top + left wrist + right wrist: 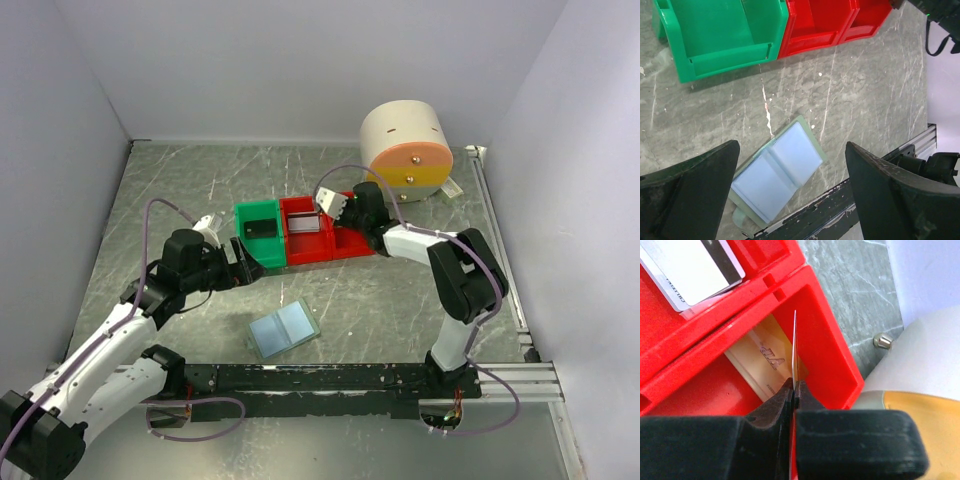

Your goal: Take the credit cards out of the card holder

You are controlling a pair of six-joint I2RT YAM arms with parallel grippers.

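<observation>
At the left end effector (791, 150): spread wide, gripping nothing. Directly beneath, framed between both fingers: the card holder (777, 172), unfolded flat on the table (865, 100). At the right end effector (794, 386): clamped on a thin credit card (794, 340), held edge-on. Just below, inside a red bin (832, 355): a gold-tan card (762, 360), lying flat. In the neighbouring red bin (767, 255): a white striped card (690, 270).

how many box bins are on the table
3, side by side in one row: the green bin on the left, the middle red bin against it, and the right red bin at the far end. No others seem hidden.
</observation>
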